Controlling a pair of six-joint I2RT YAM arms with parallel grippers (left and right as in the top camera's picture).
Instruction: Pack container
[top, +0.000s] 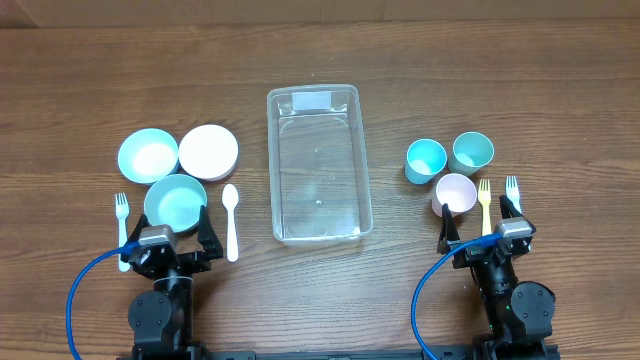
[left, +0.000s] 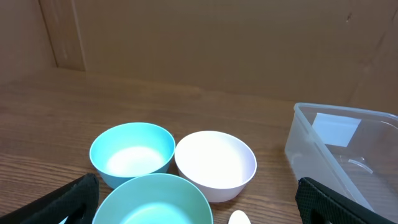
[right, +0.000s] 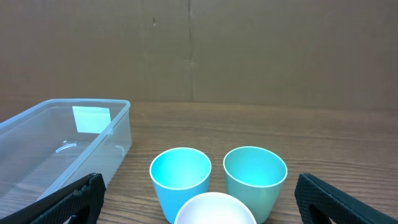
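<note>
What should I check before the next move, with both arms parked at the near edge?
1. Container upright and empty: ok.
2. Left gripper open, holding nothing: ok.
3. Right gripper open, holding nothing: ok.
4. Teal bowl ahead of the left gripper, upright and empty: ok.
5. Pale cup ahead of the right gripper, upright: ok.
6. Cutlery clear of the fingers: the left fork ok; cannot tell for the right white fork, which shows close beside them from above.
</note>
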